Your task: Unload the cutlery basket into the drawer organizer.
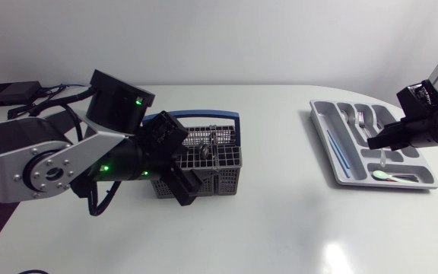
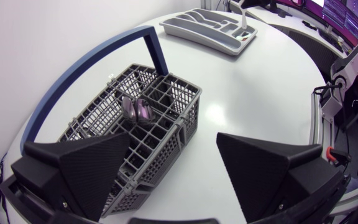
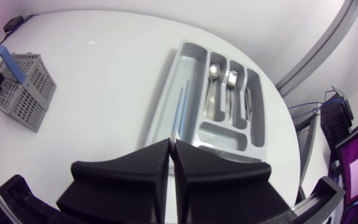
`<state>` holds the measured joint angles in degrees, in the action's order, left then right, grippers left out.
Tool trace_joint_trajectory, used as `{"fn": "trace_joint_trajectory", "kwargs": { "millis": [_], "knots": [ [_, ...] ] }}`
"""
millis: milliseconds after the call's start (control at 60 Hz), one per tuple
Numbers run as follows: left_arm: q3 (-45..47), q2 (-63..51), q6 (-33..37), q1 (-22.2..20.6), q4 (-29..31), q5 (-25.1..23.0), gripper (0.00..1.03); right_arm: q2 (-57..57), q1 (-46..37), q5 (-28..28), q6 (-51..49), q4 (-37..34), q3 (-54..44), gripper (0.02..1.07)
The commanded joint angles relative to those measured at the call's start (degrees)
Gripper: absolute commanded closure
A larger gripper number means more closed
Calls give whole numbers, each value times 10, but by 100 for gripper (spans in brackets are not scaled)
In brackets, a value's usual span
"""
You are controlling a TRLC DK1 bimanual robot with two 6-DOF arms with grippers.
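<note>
L gripper (image 2: 173, 143): matte black wedge fingers set wide apart, nothing between them. It hangs above the basket's near end, one finger over the basket's corner, the other over bare table beside the basket.
Basket (image 2: 190, 118): grey plastic lattice cutlery basket w/ blue arched handle. Its long axis runs away from the L gripper.
Cutlery piece (image 2: 138, 112): dark purplish metal piece in a middle cell of the basket. Only its top end shows, so type can't be told; it seems to stand near upright.
Key relation: the piece lies ahead of & below the L jaws, offset toward the finger over the basket. Judged: the L arm needs a shift that way, then a drop from above, w/ the basket's cell walls close by as a snag risk.
Organizer (image 1: 319, 129): light grey plastic drawer organizer, well apart from the basket. It holds spoons, forks & two thin blue sticks.
R gripper (image 3: 171, 144): fingers pressed together, holding a pale spoon, over the organizer, far from the basket. So the L arm is much nearer.
</note>
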<state>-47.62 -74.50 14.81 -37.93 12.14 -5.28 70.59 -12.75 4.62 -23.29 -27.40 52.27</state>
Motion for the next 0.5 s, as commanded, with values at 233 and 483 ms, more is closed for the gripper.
{"fn": "trace_joint_trajectory", "kwargs": {
  "millis": [233, 483],
  "knots": [
    [-4, 22, 6, 16, 20, 4, 6, 122, -104, -30, -91, 131, -34, 101],
    [2, 34, 7, 23, 30, 4, 6, 218, -137, -79, -117, 223, -33, 101]
  ]
}}
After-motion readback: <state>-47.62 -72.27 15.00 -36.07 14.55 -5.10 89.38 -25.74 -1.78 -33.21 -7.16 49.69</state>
